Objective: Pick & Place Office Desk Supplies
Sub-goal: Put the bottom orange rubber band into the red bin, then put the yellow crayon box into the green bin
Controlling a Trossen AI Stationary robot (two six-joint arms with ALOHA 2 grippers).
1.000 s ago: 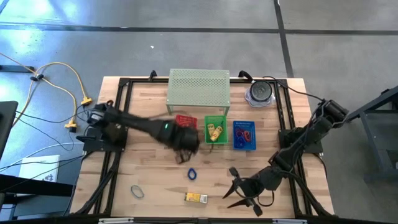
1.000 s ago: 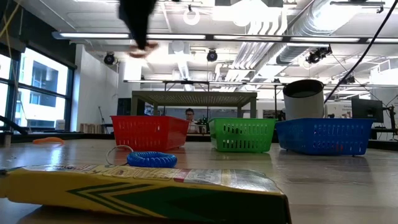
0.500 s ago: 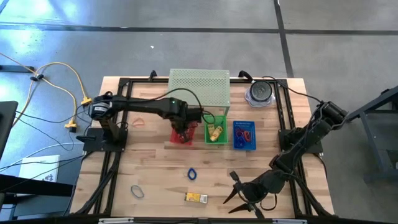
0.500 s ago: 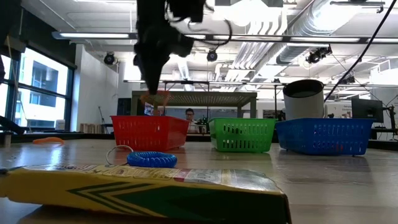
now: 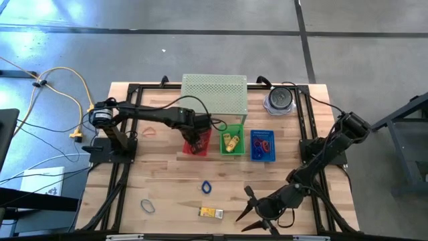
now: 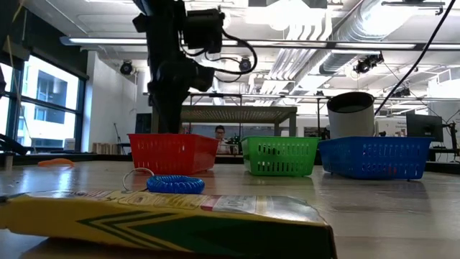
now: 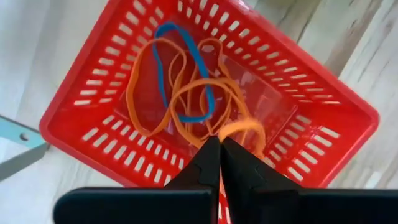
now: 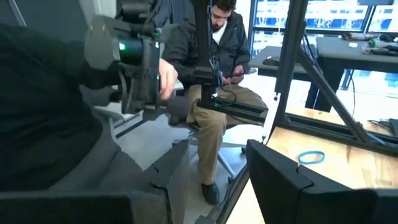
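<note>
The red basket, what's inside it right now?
The red basket holds several orange rubber bands and one blue band. The left tool, shut on an orange band, covers part of the floor.
</note>
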